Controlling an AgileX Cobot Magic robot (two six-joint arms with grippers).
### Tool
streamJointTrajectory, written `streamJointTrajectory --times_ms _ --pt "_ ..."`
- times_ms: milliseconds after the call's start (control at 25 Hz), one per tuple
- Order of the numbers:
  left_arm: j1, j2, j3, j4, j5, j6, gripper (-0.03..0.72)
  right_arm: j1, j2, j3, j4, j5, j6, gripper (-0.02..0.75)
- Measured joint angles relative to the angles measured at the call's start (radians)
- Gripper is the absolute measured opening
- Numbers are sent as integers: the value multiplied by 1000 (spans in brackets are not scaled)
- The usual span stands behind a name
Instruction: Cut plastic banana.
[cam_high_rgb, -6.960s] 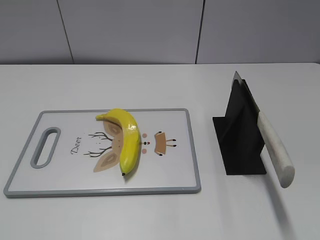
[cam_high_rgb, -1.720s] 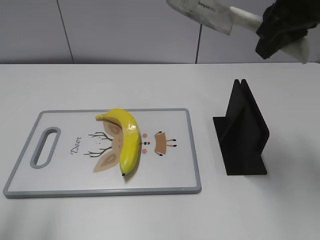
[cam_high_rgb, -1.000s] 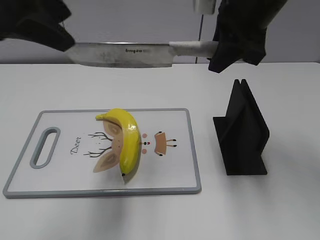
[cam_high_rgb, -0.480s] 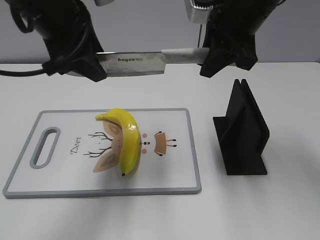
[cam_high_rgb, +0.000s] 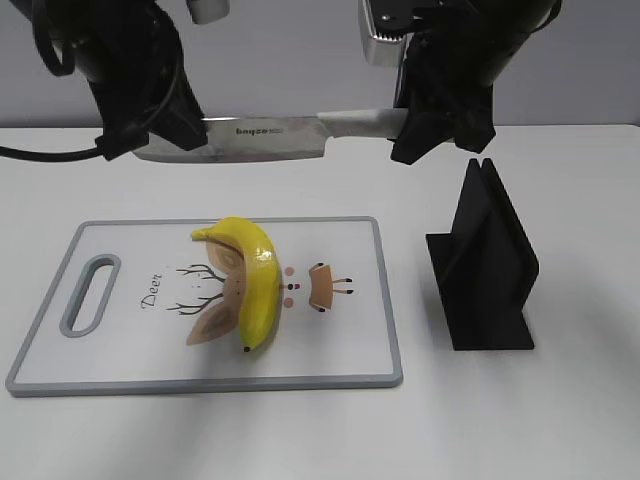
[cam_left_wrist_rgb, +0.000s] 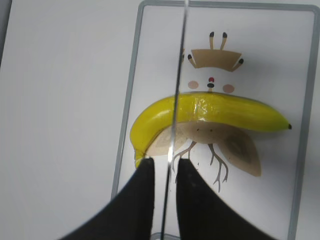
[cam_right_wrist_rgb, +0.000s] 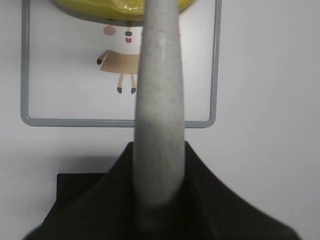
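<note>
Exterior view: nearest lies a grey-rimmed cutting board (cam_high_rgb: 385, 300) with the plastic banana (cam_high_rgb: 255, 280) on its middle, below both sets of jaws. Right of it stands a black knife stand (cam_high_rgb: 485, 265). Farther back, a knife (cam_high_rgb: 270, 137) hangs level above the board. The right gripper (cam_high_rgb: 440, 115) clamps its pale handle; the left gripper (cam_left_wrist_rgb: 165, 167) pinches the blade's far end.
</note>
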Motion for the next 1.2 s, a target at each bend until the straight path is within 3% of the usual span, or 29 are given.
streamJointTrajectory --times_ms 320,720,1040,1200 --pt "2 60 0 14 -29 1 5 0 1 0 0 -14 0 160" --pt "4 152 14 16 -53 -43 0 0 85 0 -4 -17 50 160" --pt "-1 241 310 -17 -463 -68 6 9 274 0 -27 -91 39 174" --pt "-4 271 330 -22 -508 -68 6 9 325 -12 -41 -84 35 183"
